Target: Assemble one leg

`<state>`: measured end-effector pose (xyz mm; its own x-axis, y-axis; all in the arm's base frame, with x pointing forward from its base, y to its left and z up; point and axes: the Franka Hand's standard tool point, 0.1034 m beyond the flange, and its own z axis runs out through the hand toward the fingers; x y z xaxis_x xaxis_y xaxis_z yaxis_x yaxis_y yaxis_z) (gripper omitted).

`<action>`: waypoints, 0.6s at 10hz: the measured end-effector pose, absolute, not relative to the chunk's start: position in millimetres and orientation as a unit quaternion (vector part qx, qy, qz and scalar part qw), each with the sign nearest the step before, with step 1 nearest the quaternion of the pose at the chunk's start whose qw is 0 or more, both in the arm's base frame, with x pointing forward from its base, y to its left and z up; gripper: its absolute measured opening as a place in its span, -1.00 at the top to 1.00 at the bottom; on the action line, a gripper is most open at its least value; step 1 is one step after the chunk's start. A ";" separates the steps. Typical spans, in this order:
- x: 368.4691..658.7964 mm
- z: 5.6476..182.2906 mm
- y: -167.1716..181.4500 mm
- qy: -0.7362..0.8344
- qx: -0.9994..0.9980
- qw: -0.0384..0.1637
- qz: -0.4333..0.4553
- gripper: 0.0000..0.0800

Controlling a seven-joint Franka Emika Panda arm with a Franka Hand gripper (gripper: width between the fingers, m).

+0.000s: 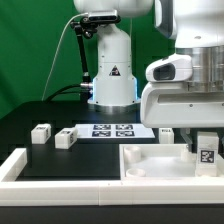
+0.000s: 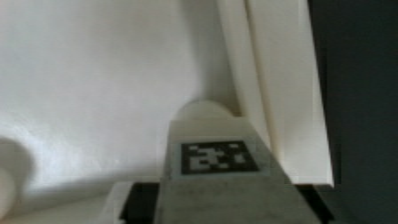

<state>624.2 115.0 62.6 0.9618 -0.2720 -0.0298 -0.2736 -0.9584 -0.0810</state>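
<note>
My gripper (image 1: 202,138) is shut on a leg (image 1: 207,153), a small white block with a black-and-white tag, at the exterior view's right. It holds the leg upright over the large white tray-like part (image 1: 150,170), near that part's right corner. In the wrist view the leg (image 2: 217,150) sits between my dark fingers (image 2: 137,203), with the gripper (image 2: 222,208) around its upper end. Its lower end points at the round socket in the tray's corner beside the raised rim (image 2: 267,70). Whether the leg touches the tray I cannot tell.
Two loose legs (image 1: 40,132) (image 1: 66,138) lie on the black table at the exterior view's left. Another leg (image 1: 165,133) lies behind the tray. The marker board (image 1: 112,130) lies in front of the arm's base (image 1: 112,75). A white rail (image 1: 15,165) runs at the front left.
</note>
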 end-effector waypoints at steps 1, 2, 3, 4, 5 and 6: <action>623.4 62.5 112.5 0.172 -0.984 0.047 0.012 0.28; 622.5 62.3 107.9 0.208 -0.977 0.046 0.013 0.28; 621.5 62.3 102.6 0.248 -0.968 0.044 0.011 0.28; 620.4 62.4 98.7 0.278 -0.959 0.042 0.010 0.28; 620.3 62.6 95.6 0.298 -0.954 0.038 0.009 0.27; 620.3 62.6 95.5 0.297 -0.954 0.037 0.009 0.27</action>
